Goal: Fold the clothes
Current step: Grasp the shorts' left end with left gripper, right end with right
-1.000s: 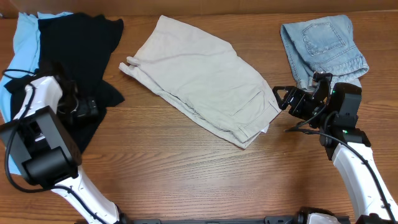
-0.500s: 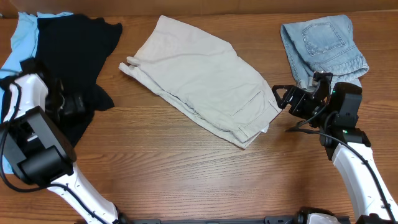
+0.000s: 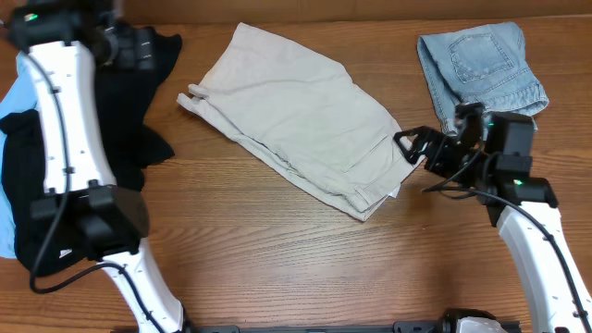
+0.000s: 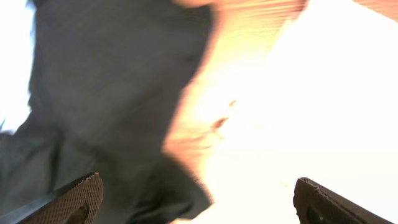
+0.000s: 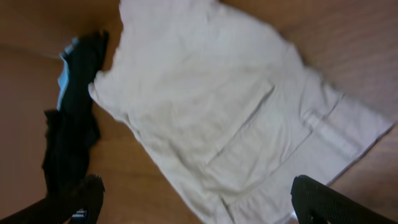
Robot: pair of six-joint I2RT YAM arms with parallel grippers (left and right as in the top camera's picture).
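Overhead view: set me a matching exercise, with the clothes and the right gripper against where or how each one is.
1. beige shorts
2. denim piece
3. black garment
4. right gripper

A. left side, beside a sky-blue piece
B. open, at the shorts' right edge
C. middle of the table
D. far right of the table

Pairs: 1-C, 2-D, 3-A, 4-B

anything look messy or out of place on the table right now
Nothing is spilled or damaged. The beige shorts lie skewed in the middle, their layered edges uneven at one corner. At the left, the black garment sits rumpled over the sky-blue piece. The denim piece looks folded.
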